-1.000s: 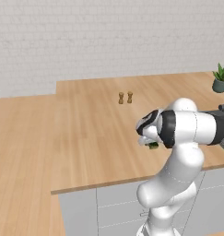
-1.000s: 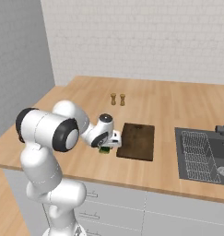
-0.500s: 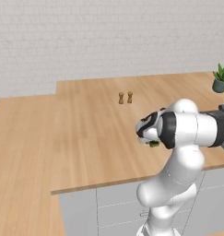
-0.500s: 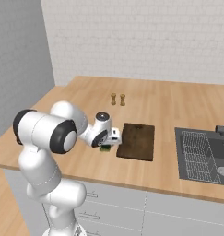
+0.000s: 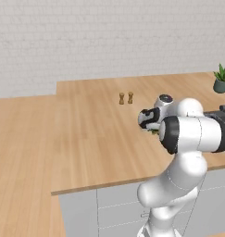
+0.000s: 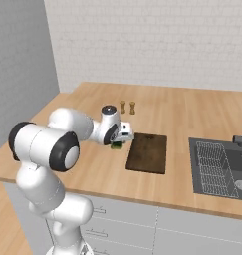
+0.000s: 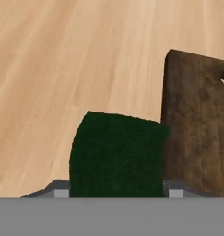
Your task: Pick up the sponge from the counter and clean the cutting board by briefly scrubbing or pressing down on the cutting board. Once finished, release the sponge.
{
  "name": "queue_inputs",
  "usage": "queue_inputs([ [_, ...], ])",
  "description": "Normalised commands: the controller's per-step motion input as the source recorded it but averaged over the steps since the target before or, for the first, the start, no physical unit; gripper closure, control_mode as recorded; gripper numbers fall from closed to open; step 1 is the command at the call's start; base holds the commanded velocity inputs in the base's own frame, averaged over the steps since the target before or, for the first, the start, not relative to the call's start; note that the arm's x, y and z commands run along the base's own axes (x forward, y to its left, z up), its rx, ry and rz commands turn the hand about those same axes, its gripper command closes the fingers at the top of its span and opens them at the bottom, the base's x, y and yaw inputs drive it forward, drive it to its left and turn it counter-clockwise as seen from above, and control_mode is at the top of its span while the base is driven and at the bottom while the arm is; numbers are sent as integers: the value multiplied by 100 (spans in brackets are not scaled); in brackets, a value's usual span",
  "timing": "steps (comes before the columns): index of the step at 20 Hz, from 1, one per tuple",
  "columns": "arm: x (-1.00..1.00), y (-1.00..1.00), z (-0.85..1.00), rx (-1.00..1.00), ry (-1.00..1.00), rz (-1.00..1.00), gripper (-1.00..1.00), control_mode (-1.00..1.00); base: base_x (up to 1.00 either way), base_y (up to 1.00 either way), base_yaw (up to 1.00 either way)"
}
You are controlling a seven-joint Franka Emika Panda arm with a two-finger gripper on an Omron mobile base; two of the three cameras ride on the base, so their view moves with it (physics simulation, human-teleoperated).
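The left base view looks forward and down from behind the arm's left, the right base view from behind its right; both share the light wood plank counter [image 5: 86, 134] and two small brown shakers [image 6: 127, 107]. The hand view shows, on its right side, the thin dark brown rectangular cutting board [image 7: 196, 120].

Sponge [image 7: 117, 154] now tighter in gripper [image 7: 119, 186]

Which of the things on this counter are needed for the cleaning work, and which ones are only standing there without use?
Belong to the job:
- sponge, between the gripper's fingers
- cutting board
- counter

Just lying about:
- two small brown shakers, behind the board
- sink basin, to the board's right
- potted plant, at the far corner
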Motion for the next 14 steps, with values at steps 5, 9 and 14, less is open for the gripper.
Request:
queue_inputs([
  [5, 20, -49, 32, 14, 1, 7, 100, -100, 0, 0, 0],
  [9, 22, -27, 1, 4, 3, 8, 100, -100, 0, 0, 0],
  [14, 27, -9, -10, 0, 4, 6, 100, -100, 0, 0, 0],
])
